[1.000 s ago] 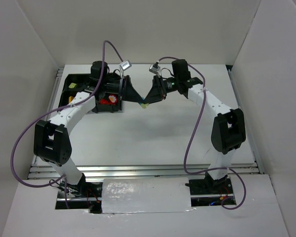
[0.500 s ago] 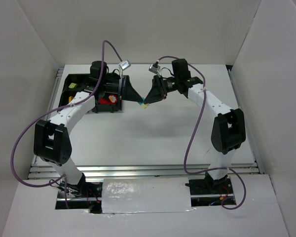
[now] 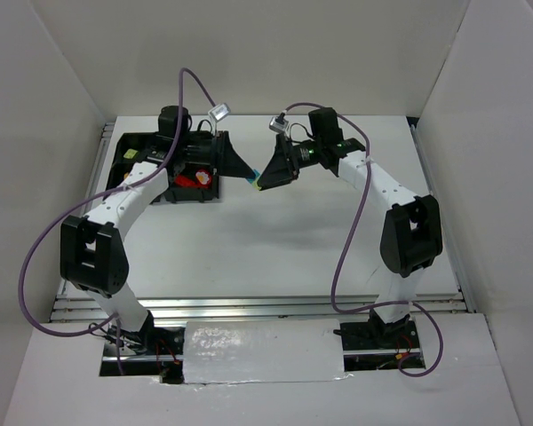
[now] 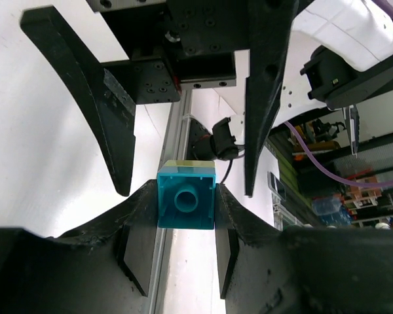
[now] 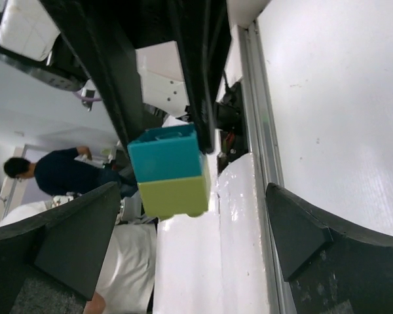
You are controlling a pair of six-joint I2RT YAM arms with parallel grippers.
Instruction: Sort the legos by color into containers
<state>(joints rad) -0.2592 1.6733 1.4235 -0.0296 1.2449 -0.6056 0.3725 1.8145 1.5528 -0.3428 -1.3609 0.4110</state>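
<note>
A two-coloured lego, teal (image 4: 186,200) on one half and lime-green (image 5: 174,194) on the other, hangs in the air above the table's middle back (image 3: 256,177). My left gripper (image 4: 186,204) is shut on its teal half, one pad on each side. Facing it, my right gripper (image 5: 190,229) stands open, its fingers (image 5: 304,232) spread well apart from the lego and touching nothing. To the left lies the black tray of containers (image 3: 124,142). A red lego (image 3: 194,180) lies in its near right compartment. The left arm hides part of the tray.
White walls enclose the table on three sides. A metal rail (image 3: 249,306) runs along the near edge in front of both arm bases. Purple cables (image 3: 35,266) loop off each arm. White table surface lies below the two grippers.
My left gripper closed on the teal half of the lego. The right gripper then opened and let go of it. The left arm has drawn slightly back to the left.
</note>
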